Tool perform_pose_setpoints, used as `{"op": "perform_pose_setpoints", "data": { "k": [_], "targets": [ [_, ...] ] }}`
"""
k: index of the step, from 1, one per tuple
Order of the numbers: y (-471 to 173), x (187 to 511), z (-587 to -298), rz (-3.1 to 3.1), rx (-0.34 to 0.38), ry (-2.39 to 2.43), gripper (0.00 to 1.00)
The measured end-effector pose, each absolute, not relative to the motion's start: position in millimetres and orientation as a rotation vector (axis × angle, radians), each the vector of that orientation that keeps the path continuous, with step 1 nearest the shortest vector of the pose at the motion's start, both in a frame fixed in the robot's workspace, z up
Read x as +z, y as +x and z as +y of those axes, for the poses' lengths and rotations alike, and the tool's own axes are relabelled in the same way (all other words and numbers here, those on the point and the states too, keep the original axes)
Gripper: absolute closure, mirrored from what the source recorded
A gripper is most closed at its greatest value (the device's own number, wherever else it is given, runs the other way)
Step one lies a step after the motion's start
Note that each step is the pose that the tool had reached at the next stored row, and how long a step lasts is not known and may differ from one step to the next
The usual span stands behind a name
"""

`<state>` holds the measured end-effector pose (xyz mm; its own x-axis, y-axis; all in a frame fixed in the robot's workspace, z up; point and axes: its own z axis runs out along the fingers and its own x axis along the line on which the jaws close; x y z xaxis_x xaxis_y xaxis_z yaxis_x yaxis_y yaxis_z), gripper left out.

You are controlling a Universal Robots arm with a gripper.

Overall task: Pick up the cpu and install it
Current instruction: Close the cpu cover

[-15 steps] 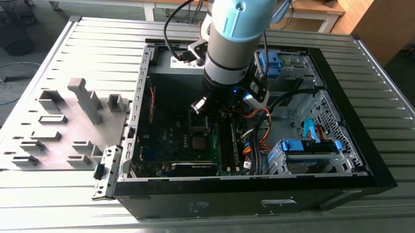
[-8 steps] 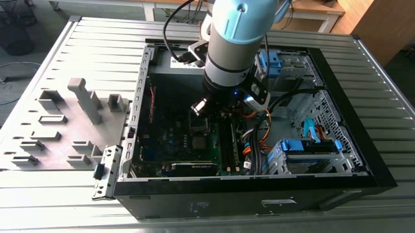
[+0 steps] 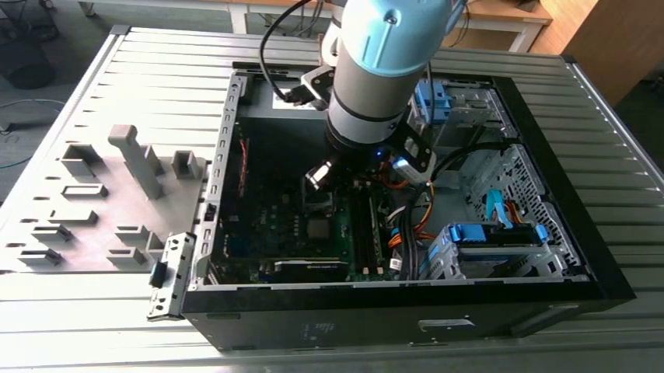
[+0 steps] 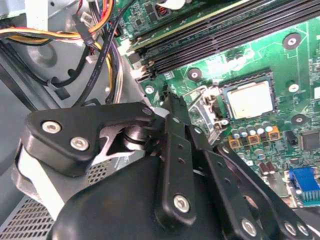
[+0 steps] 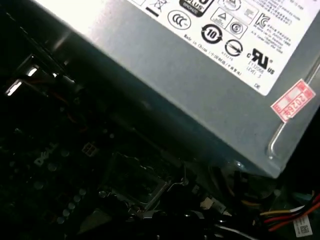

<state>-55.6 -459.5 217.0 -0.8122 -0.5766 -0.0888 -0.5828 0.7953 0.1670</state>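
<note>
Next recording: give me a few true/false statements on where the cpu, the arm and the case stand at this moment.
1. The cpu lies in the socket on the motherboard. True.
2. The computer case stands upright with its side closed. False: it lies flat on the table with its open side up.
3. The arm reaches down into the case. True.
4. The arm hovers over the grey fixture plate. False: the plate lies at the exterior view's left of the case, apart from the arm.
</note>
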Motion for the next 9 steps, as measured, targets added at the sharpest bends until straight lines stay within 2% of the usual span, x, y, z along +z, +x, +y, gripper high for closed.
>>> {"op": "perform_pose_setpoints", "data": {
  "k": [9],
  "targets": [
    [-55,220,-473,2.938,0.314,-0.949,0.89]
  ]
}}
